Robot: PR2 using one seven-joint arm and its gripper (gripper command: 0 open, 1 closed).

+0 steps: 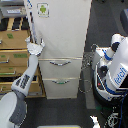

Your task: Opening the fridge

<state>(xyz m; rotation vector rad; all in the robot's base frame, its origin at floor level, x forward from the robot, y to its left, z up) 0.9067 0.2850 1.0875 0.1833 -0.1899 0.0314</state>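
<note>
Standing upright in the middle of the exterior view, the fridge (62, 35) is one tall white body, with its long axis vertical and its front turned toward the camera. I count one large upper door (65, 27) with one green-logo sticker (43, 9) near its top corner on the view's left, and under it two lower drawers (60, 75), each with one silver curved handle (60, 63).

One arm (24, 80) works here. It rises from the bottom corner on the view's left and reaches up to the edge of the upper door on that same side. The gripper (35, 47) is at this door edge, just above the first drawer. Whether its fingers are spread or pressed on the edge, I cannot tell; the picture is too small and the white parts melt together.

Just beside the fridge on the view's left stands one tan wooden cabinet (14, 55), very close to the arm. On the view's right is the white robot body (112, 67) with cables, and between it and the fridge lies a band of dark floor (102, 22). More dark floor is in front of the drawers.
</note>
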